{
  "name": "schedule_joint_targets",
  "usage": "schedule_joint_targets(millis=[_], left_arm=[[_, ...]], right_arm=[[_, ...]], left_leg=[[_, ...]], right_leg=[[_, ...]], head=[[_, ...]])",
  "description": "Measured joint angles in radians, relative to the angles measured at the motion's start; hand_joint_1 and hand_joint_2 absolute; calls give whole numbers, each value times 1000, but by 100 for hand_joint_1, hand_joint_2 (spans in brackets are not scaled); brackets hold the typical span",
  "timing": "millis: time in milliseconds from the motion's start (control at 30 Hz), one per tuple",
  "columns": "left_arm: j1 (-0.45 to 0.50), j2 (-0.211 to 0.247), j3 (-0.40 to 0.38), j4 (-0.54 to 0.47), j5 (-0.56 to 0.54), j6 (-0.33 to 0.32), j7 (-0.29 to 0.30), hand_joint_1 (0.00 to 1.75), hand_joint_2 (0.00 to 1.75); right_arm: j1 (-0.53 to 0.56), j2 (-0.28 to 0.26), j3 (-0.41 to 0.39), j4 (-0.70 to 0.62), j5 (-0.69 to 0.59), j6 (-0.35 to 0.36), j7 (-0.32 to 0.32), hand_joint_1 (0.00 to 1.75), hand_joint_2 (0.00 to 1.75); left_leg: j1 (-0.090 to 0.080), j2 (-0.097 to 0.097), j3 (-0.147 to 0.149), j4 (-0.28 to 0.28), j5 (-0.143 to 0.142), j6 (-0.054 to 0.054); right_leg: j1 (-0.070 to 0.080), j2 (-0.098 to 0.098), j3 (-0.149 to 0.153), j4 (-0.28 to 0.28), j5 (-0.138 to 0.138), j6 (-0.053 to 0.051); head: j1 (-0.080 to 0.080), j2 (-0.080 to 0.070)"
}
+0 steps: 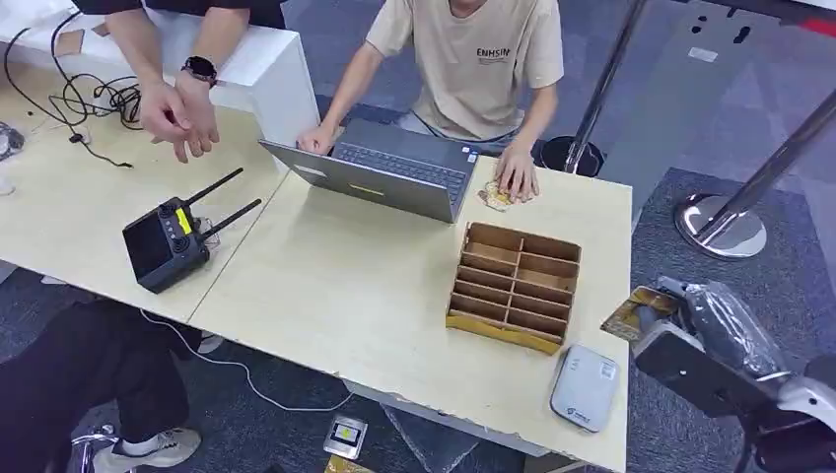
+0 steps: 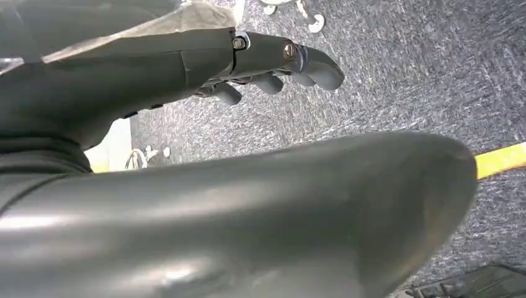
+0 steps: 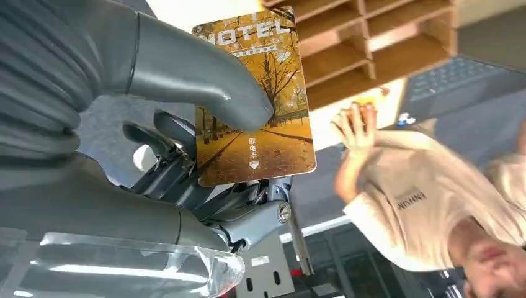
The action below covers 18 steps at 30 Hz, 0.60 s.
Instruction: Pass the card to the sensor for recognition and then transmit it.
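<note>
My right hand (image 1: 680, 325) hovers just off the table's right edge and pinches a yellow hotel card (image 1: 636, 311) between thumb and fingers. The right wrist view shows the card (image 3: 257, 99) close up, printed with autumn trees, my thumb (image 3: 205, 81) pressed on its face. A grey card sensor (image 1: 585, 386) lies flat on the table near the front right corner, to the lower left of the card. My left hand (image 2: 273, 62) hangs over the carpet with its fingers loosely curled and nothing in it.
A wooden slotted card box (image 1: 515, 285) stands behind the sensor. A person sits at a grey laptop (image 1: 380, 174) at the far edge. A black controller with antennas (image 1: 170, 241) lies at the left, beside another person's hands (image 1: 177, 116). Chrome stanchion bases (image 1: 720, 225) stand on the right.
</note>
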Motion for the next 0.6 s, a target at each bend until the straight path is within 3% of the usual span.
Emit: schedule_joint_targets(millis=[333,600], left_arm=[[-1,0,0,0,-8,-6,-1,0,0],[-1,0,0,0,-17,-13,-2,0,0]], right_arm=[[60,-5,12,60,16,-37,-32,175,175],[92,16,45,214,23,-104,-118,175,175]], left_leg=[[0,0,0,0,0,0],[0,0,0,0,0,0]], right_leg=[[0,0,0,0,0,0],[0,0,0,0,0,0]], head=[[0,0],[0,0]])
